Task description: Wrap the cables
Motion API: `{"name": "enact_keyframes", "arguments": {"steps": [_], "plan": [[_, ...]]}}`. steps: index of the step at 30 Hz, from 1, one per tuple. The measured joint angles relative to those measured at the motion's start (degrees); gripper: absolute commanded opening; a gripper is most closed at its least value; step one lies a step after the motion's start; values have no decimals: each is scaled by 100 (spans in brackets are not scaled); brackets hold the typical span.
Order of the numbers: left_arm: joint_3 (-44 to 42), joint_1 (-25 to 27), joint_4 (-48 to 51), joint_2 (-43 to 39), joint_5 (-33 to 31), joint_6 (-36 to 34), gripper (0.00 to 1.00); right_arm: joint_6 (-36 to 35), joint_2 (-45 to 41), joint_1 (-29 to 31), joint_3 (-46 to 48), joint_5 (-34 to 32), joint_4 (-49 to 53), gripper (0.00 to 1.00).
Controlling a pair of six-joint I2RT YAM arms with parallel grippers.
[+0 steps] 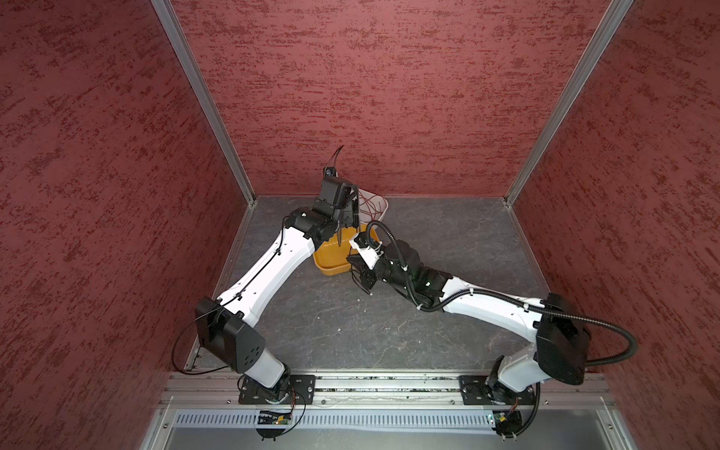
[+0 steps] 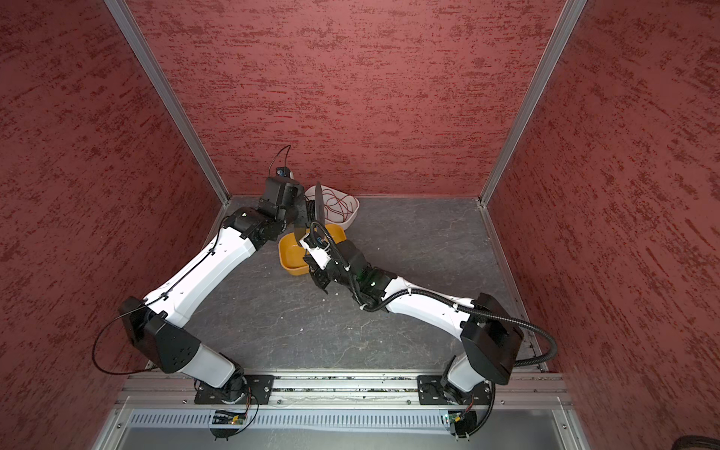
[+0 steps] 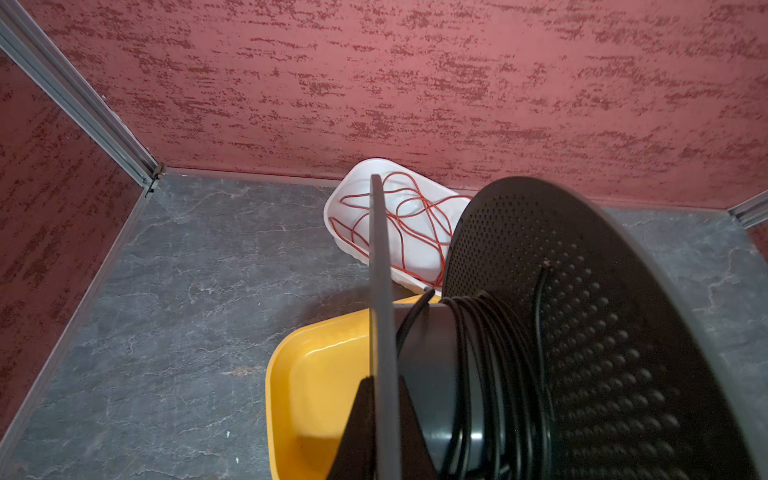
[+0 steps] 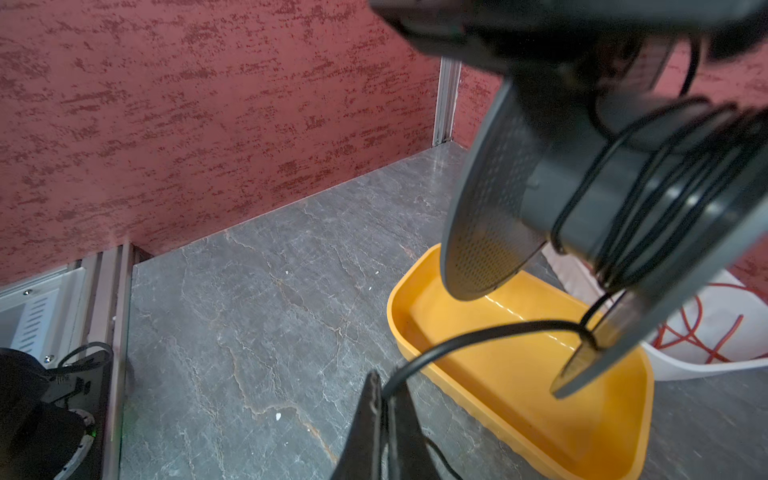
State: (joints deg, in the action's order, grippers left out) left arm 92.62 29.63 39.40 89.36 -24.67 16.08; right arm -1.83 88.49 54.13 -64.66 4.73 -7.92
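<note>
Left gripper (image 3: pixel 384 380) clamped spool (image 3: pixel 582 316) by its flange; right gripper (image 4: pixel 387 388) pinched black cable (image 4: pixel 478 337).
Cable led onto the spool, above 1 yellow tray (image 4: pixel 401 332).

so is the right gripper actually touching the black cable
Touching. The right wrist view shows the right gripper shut on the black cable, which runs out from between its fingertips.

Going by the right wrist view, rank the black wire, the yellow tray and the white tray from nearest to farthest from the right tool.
1. black wire: pinched in the shut right tool, leading up to the spool.
2. yellow tray: just beyond the tool, below the spool.
3. white tray: farthest, behind the yellow tray.
</note>
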Motion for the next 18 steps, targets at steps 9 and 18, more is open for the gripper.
{"name": "enact_keyframes", "arguments": {"steps": [9, 18], "plan": [[-13, 76, 35, 0, -59, -356, 3, -15, -138, -424, -577, -44, 1067, 0], [-70, 129, 136, -9, -20, -553, 3, -136, -219, -960, -1126, -120, 2127, 0]]}}
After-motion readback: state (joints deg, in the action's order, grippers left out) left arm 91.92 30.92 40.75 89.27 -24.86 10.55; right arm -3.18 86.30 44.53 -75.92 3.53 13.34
